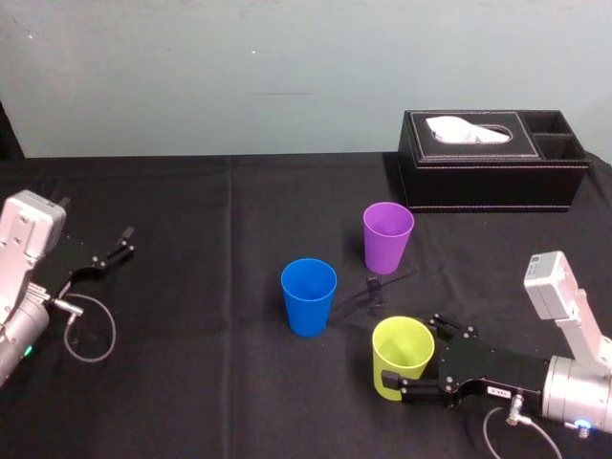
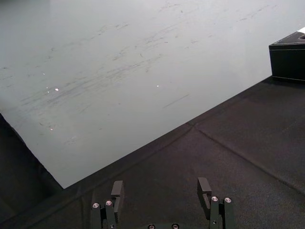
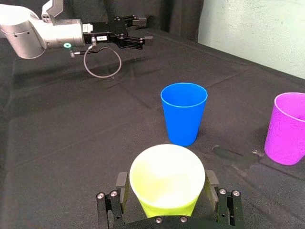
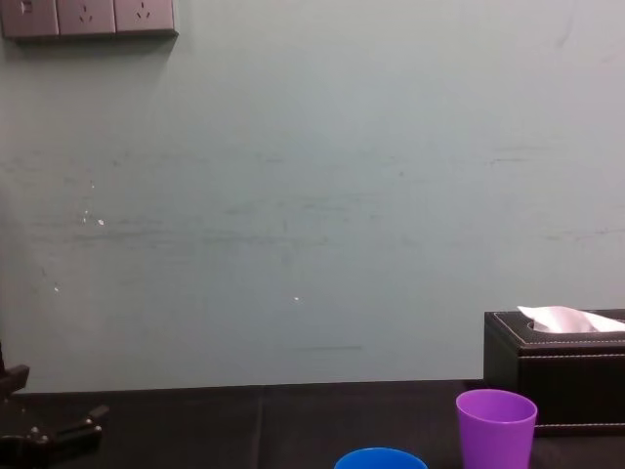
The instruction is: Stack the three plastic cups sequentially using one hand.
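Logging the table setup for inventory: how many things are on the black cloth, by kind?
Tapered plastic cups: 3 (purple cup, blue cup, yellow-green cup)
Black rectangular tissue box: 1
Thin dark object: 1
Total: 5
Right gripper brackets the yellow-green cup; left gripper rests at left.

Robotics laboratory bench. The work surface is a table draped wholly in black cloth, creased along straight fold lines, extending left of and in front of the black tissue box. Behind the box rises a bare, scuffed pale green wall. High on this wall, far to the box's left, is a row of grey wall sockets. Well left of the box, a grey robot arm trails a loose cable loop.
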You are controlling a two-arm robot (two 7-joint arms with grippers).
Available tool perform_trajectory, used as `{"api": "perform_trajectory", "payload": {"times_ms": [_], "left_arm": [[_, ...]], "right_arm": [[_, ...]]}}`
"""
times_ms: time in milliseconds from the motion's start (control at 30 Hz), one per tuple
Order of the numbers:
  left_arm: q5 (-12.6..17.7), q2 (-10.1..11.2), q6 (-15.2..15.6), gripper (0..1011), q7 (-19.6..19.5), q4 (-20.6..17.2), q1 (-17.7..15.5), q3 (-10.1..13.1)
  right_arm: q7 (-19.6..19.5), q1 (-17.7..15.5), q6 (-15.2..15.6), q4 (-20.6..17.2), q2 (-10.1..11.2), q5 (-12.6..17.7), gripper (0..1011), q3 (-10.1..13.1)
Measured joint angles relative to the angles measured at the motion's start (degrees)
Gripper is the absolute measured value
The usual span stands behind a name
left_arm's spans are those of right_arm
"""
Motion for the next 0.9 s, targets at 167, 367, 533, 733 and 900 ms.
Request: {"api": "perform_trajectory", "payload": {"times_ms": [167,367,533,733,900], "left_arm": [[0.0,0.0,0.0,1010,0.0,0.0,0.0,0.0],[0.0,0.0,0.0,1010,0.0,0.0,0.0,0.0],[0.0,0.0,0.0,1010,0.0,0.0,0.0,0.0],[0.0,0.0,0.0,1010,0.0,0.0,0.0,0.0],[0.0,0.0,0.0,1010,0.0,0.0,0.0,0.0]], "right_arm": [[0.0,-0.1,0.0,0.0,0.1,0.0,979,0.0],[0.0,-0.1,0.0,0.0,0.1,0.0,817,0.1],[0.1,-0.1,0.0,0.0,0.1,0.0,778,0.1],[0.1,-0.1,0.0,-0.1,0.1,0.0,754,0.1],[0.1,-0.2,-0.1,-0.1,0.2,0.0,738,0.1]]}}
